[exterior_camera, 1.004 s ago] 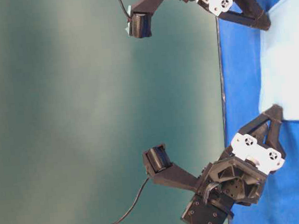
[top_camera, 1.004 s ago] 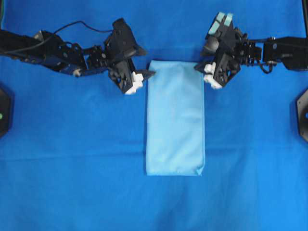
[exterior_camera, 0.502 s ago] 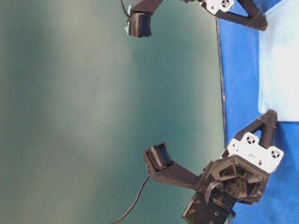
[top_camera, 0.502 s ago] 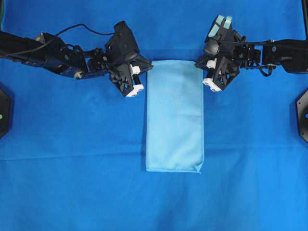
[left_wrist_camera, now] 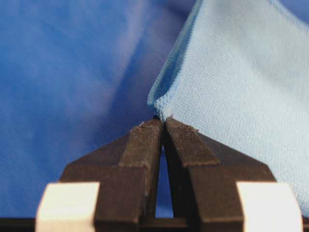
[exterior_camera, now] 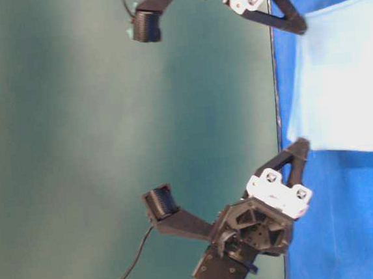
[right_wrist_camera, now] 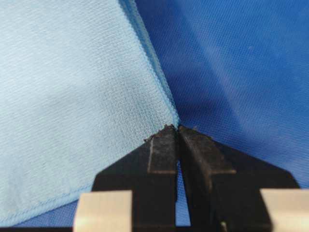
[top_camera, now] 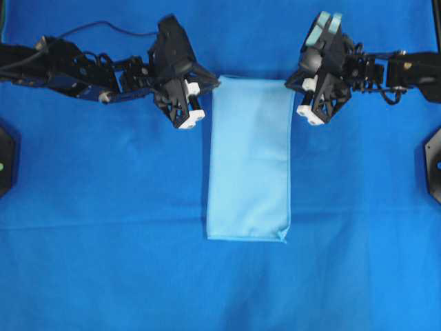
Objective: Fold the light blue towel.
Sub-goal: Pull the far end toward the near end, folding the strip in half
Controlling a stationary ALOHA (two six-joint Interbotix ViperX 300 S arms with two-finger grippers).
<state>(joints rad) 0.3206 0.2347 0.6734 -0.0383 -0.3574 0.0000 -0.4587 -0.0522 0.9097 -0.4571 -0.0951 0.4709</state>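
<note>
Light blue towel [top_camera: 249, 158] runs lengthwise away from both grippers, left gripper [top_camera: 215, 83] and right gripper [top_camera: 289, 81] each pinching one far corner.

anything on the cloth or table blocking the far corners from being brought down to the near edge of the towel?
Nothing visible does. Left gripper and right gripper are each shut on a far corner of the light blue towel. The towel's top and the blue table covering around its near edge show no other objects.
</note>
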